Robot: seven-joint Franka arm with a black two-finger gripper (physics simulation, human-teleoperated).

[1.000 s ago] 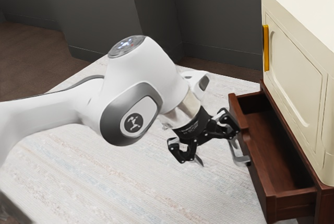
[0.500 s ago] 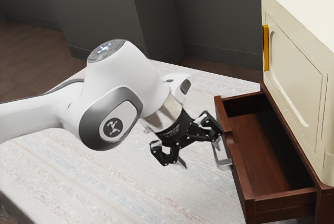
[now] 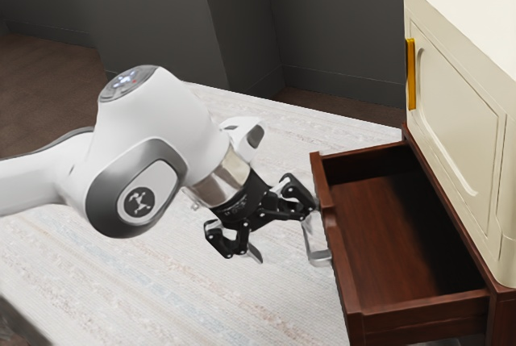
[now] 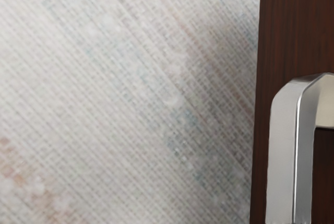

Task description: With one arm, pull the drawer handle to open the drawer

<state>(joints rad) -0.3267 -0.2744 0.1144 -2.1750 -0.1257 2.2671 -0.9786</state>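
Reaching arm (image 3: 133, 152): enters at nine o'clock in the exterior view, bends at its bulky white joint, then slants down toward four o'clock.
Gripper (image 3: 282, 239): hangs at the arm's end, tilted, its fingers aimed between four and five o'clock.
Jaws: spread wide apart, with nothing clamped between them; one finger sits at about three o'clock from the black palm, the other at about six.
Handle (image 3: 321, 258): a silver bracket on the drawer's front, at four o'clock from the middle of the jaws, outside the gap; the three o'clock finger is right at it. Whether they touch, I cannot tell.
Handle up close: in the wrist view its bent metal bar stands out from the dark wood, beside the edge of the drawer front.
Drawer (image 3: 419, 326): pulled well out of its frame and open, its front facing nine o'clock in the exterior view.
Cabinet (image 3: 459, 120): cream, above the drawer's dark wood frame, from one to three o'clock of the gripper, with a yellow pull (image 3: 411, 74) on it.
Rug (image 3: 121, 281): pale, woven and faintly striped, beneath the gripper.
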